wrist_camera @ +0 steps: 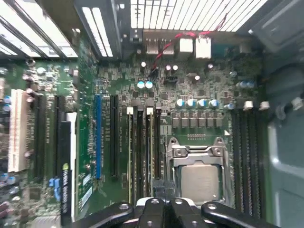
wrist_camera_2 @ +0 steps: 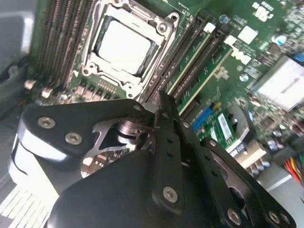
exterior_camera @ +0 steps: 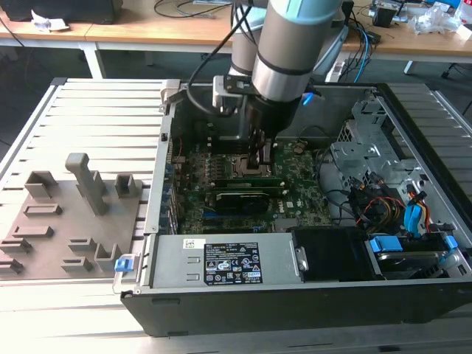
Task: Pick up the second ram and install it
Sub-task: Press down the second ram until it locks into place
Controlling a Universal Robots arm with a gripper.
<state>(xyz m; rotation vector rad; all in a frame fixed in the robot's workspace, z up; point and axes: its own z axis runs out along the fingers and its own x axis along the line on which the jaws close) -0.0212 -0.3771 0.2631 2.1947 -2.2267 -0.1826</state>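
Two thin green memory sticks stand side by side in the slots next to the processor socket (wrist_camera: 200, 179). The second ram (wrist_camera_2: 189, 64) is the stick nearer the socket, seen edge-on in the first wrist view (wrist_camera: 148, 156) and under the arm in the exterior view (exterior_camera: 247, 175). My gripper (exterior_camera: 263, 162) reaches down into the open computer case and sits over the socket's edge, beside the middle of that stick. Its black fingers (wrist_camera_2: 162, 111) are pressed together with nothing visible between them. I cannot tell whether the tip touches the stick.
A black expansion card (exterior_camera: 237, 199) lies in a slot beside the sticks. The case's walls (exterior_camera: 158, 184), drive cage (exterior_camera: 369, 147) and cable bundle (exterior_camera: 383, 203) ring the board. Grey fixture blocks (exterior_camera: 85, 181) stand on the slatted table at the exterior view's left.
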